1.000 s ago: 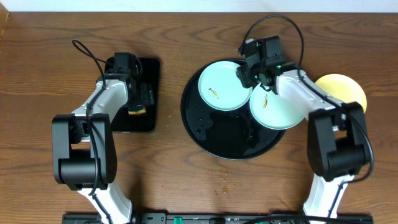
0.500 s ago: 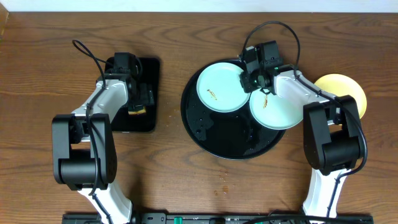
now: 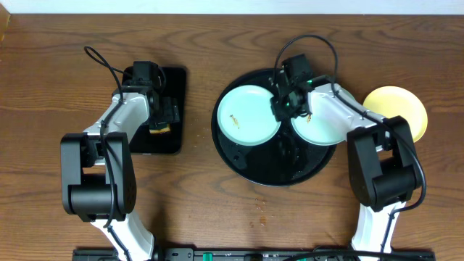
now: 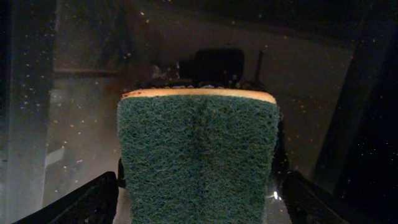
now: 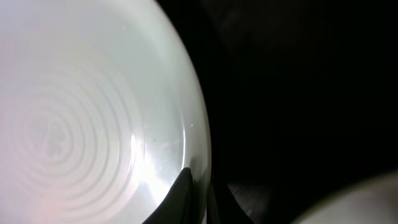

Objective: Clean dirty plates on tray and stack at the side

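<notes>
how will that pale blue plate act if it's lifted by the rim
Probably stiff: the plate looks rigid and moulded, unlikely to flex. Its glossy face suggests it could slip in the right gripper, which pinches only the rim. Held at one edge, it would likely tilt.

A pale plate (image 5: pixel 81 124) with faint concentric rings lies on the black tray (image 5: pixel 298 93). The right tool (image 5: pixel 200 199) is pinched on its rim, one dark finger (image 5: pixel 183 191) lying over the plate. A second plate (image 5: pixel 373 202) shows only as a blurred pale sliver.
</notes>
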Tool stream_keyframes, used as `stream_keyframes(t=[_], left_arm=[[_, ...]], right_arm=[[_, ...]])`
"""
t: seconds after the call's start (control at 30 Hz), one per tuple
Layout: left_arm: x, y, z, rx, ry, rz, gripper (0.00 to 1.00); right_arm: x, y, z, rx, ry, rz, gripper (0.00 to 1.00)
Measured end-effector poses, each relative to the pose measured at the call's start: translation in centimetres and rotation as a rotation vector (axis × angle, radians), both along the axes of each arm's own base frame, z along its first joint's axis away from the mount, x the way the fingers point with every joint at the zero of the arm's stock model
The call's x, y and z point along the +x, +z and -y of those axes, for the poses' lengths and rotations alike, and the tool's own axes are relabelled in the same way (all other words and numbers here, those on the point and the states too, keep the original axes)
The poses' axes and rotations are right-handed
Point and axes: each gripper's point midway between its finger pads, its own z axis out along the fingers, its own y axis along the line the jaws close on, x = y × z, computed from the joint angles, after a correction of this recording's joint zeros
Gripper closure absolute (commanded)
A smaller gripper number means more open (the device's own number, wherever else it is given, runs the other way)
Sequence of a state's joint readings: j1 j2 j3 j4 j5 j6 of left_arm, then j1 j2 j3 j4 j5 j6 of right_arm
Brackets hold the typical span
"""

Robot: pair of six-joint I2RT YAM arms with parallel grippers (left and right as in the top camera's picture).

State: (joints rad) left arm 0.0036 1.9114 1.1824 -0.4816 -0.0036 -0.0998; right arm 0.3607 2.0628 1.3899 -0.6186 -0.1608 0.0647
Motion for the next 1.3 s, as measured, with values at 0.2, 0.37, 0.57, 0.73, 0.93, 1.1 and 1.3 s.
stream_keyframes(t=[0.2,0.37,0.57,0.73,0.93,1.1,1.3], left_arm=[[0.0,0.0,0.0,0.0,0.0,0.0,0.15],[0.0,0.0,0.0,0.0,0.0,0.0,0.15],[0.0,0.0,0.0,0.0,0.0,0.0,0.16],[0.0,0.0,0.0,0.0,0.0,0.0,0.16],[0.0,0.0,0.0,0.0,0.0,0.0,0.16],[0.0,0.0,0.0,0.0,0.0,0.0,0.16],[0.0,0.0,0.0,0.0,0.0,0.0,0.15]], right_arm=[[-4.6,-0.4,-0.4,-0.054,0.014,-0.16,0.76],[-4.5,-0.2,-0.9,-0.055,0.032,-0.14,0.58],[-1.3,0.3,-1.4,-0.054,0.08,0.01,0.57],[-0.5,0.4,-1.4,-0.063,0.096,0.053,0.62],[-0.3,0.3,-1.4,-0.07,0.11,0.068,0.81],[0.5,0.5,-1.4,-0.073,0.106,0.101,0.94],[1.7,0.6,0.1,-0.163,0.069,0.158,0.96]])
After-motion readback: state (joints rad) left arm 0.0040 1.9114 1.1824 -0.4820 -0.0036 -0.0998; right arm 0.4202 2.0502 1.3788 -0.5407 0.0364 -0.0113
